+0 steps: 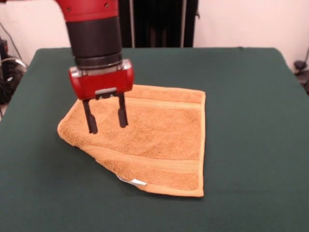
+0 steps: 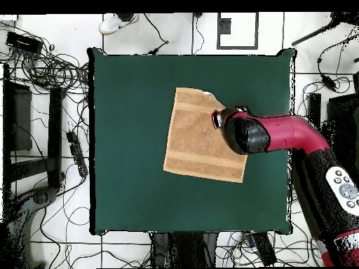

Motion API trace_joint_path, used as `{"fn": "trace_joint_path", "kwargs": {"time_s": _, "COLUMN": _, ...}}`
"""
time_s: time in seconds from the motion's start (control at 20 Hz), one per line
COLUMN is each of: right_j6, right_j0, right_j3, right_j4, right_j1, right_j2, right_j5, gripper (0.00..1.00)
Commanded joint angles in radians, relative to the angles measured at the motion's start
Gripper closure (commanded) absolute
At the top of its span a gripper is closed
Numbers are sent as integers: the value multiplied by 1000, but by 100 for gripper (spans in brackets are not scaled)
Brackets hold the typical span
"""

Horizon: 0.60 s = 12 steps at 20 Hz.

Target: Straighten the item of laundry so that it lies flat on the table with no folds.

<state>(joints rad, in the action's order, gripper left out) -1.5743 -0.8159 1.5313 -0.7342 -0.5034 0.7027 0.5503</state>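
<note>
Towel (image 1: 154,137) first: it lies near the middle of the green worktop (image 1: 251,96), mostly flat, but one corner is folded under or over itself, so the outline in the front view is cut off on a slant from about 9 o'clock down to 6 o'clock, where the small white tag (image 1: 137,182) peeks out at the edge. My hand (image 1: 105,120) hangs over the towel's 10 o'clock part, fingers (image 1: 90,118) spread with a clear gap between them and nothing in them; whether the tips already touch the pile I cannot tell from either view. The step in hand, as I judge it, is taking hold of that doubled corner to draw it open. To do it well I would come down on the slanted edge itself — not the flat middle — and pinch only the upper layer, since catching both layers would just drag the whole cloth across the felt. Then I would lift only a little and pull outward toward 8 o'clock, away from the towel's centre, so the hidden corner unrolls — low and slow, letting the rest stay anchored by its own weight. Terry on felt probably grips, so a quick pull may bunch it instead.
</note>
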Motion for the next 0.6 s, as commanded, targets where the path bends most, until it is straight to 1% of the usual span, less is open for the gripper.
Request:
{"fn": "trace_joint_path", "kwargs": {"time_s": 0.05, "right_j6": 312, "right_j0": -4, "right_j3": -43, "right_j4": 67, "right_j1": 172, "right_j2": 112, "right_j5": 175, "gripper": 0}}
{"fn": "trace_joint_path", "kwargs": {"time_s": 0.2, "right_j6": 354, "right_j0": -24, "right_j3": -57, "right_j4": 78, "right_j1": 219, "right_j2": 123, "right_j5": 214, "gripper": 0}}
{"fn": "trace_joint_path", "kwargs": {"time_s": 0.3, "right_j6": 334, "right_j0": -34, "right_j3": -59, "right_j4": 80, "right_j1": 242, "right_j2": 120, "right_j5": 216, "gripper": 0}}
{"fn": "trace_joint_path", "kwargs": {"time_s": 0.35, "right_j6": 342, "right_j0": -43, "right_j3": -59, "right_j4": 74, "right_j1": 254, "right_j2": 124, "right_j5": 211, "gripper": 0}}
{"fn": "trace_joint_path", "kwargs": {"time_s": 0.55, "right_j6": 356, "right_j0": -60, "right_j3": -46, "right_j4": 50, "right_j1": 258, "right_j2": 142, "right_j5": 201, "gripper": 0}}
{"fn": "trace_joint_path", "kwargs": {"time_s": 0.6, "right_j6": 338, "right_j0": -68, "right_j3": -42, "right_j4": 65, "right_j1": 266, "right_j2": 149, "right_j5": 204, "gripper": 0}}
